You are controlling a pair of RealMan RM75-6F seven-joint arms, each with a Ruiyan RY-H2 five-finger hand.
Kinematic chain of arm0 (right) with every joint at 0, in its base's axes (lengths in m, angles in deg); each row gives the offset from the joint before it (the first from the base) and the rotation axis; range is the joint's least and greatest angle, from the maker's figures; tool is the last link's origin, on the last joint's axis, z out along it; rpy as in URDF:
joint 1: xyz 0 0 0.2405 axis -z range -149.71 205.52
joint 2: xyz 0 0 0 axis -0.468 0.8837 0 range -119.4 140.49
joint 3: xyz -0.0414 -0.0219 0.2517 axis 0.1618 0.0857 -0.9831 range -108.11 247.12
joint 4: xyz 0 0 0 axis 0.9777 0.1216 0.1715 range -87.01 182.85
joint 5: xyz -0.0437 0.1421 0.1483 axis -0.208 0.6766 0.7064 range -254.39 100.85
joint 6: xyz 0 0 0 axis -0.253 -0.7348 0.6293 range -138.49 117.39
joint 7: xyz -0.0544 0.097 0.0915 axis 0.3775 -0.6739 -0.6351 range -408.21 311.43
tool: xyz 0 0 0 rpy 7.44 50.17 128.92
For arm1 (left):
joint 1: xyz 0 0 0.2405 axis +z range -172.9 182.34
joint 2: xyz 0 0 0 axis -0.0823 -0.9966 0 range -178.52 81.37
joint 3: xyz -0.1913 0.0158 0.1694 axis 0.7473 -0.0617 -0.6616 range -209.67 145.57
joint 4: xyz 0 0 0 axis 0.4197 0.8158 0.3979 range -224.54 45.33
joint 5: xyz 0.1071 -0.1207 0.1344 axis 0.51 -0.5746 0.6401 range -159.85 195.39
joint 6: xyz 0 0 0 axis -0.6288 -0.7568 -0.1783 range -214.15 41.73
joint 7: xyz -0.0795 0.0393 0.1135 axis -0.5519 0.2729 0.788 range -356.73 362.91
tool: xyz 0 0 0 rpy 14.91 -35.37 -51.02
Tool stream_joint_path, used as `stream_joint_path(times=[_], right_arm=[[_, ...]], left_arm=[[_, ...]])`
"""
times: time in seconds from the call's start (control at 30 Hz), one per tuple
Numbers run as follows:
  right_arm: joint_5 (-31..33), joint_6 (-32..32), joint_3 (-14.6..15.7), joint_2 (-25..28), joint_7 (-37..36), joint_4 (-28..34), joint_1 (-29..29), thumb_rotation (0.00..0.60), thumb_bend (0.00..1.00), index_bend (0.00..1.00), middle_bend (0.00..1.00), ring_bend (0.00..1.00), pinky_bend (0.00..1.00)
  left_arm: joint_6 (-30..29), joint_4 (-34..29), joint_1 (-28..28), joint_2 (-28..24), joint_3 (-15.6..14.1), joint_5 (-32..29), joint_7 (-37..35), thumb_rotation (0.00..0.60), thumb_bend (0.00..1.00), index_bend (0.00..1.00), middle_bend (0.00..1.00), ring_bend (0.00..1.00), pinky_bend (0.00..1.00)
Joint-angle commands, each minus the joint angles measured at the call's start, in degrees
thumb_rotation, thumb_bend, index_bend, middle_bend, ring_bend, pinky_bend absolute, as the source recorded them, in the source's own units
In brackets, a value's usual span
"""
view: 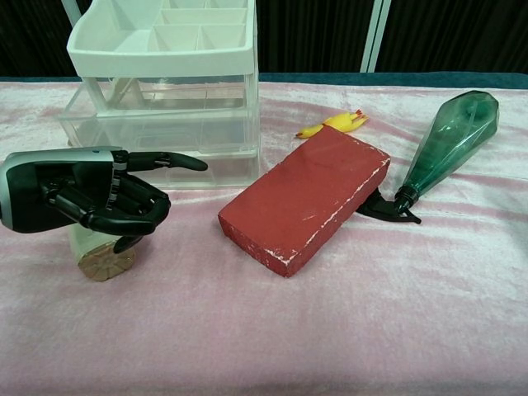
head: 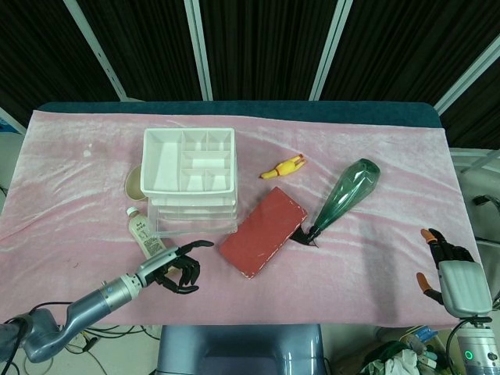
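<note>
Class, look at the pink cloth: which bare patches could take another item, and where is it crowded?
Free: the far-left cloth beside the drawer box, and the near strip between the red brick and the right hand. Crowded: the middle, around the small bottle, left hand, green spray bottle.

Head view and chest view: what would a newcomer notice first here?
Probably the red brick, lying mid-table on the pink cloth. Right of it a green spray bottle lies on its side. On the left, the left hand, fingers curled, is at a small bottle beside the white drawer organizer.
</note>
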Motion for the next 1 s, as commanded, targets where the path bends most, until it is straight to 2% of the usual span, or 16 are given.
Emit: stream_joint_path(times=[0.03,0.13,0.2,0.33,0.47,0.73,0.83,1.0], right_arm=[[0.1,0.0,0.0,0.0,0.1,0.0,0.0,0.6,0.26,0.13,0.12,0.27,0.27],[0.2,0.0,-0.1,0.0,0.1,0.1,0.0,0.6,0.26,0.13,0.12,0.27,0.27],[0.4,-0.1,-0.1,0.0,0.2,0.1,0.0,0.6,0.26,0.13,0.12,0.27,0.27],[0.4,-0.1,-0.1,0.0,0.3,0.1,0.0,0.6,0.26,0.13,0.12,0.27,0.27],[0.4,0.0,-0.1,0.0,0.5,0.2,0.1,0.6,0.26,0.13,0.12,0.27,0.27],[0.6,-0.1,-0.1,0.0,0.6,0.3,0.1,0.6,0.26,0.13,0.12,0.27,0.27],[0.8,-0.2,-0.1,0.1,0.7,0.4,0.1,0.6,0.26,0.13,0.12,0.27,0.27],[0.9,-0.2,-0.1,0.1,0.8,0.5,0.1,0.6,0.26,0.13,0.12,0.27,0.27]], left_arm=[[-0.4,-0.3,0.1,-0.1,-0.5,0.4,0.3,0.6,0.27,0.1,0.63,0.62,0.67],[-1.1,-0.6,0.3,-0.5,-1.1,1.1,1.4,0.6,0.27,0.1,0.63,0.62,0.67],[-2.8,-1.0,0.8,-1.3,-1.5,2.4,4.8,0.6,0.27,0.1,0.63,0.62,0.67],[-7.2,-3.8,3.7,-2.8,-0.9,2.5,18.2,0.6,0.27,0.07,0.64,0.63,0.67],[-10.3,-8.0,6.7,-3.6,0.5,-0.2,31.2,0.6,0.27,0.05,0.64,0.64,0.67],[-16.7,-12.8,11.4,-4.1,3.2,-3.6,47.3,0.6,0.27,0.04,0.67,0.68,0.69],[-17.7,-14.5,12.5,-4.2,4.2,-5.4,51.9,0.6,0.27,0.03,0.68,0.7,0.7],[-16.1,-16.6,12.7,-5.1,5.6,-9.5,54.7,0.6,0.27,0.02,0.68,0.7,0.7]])
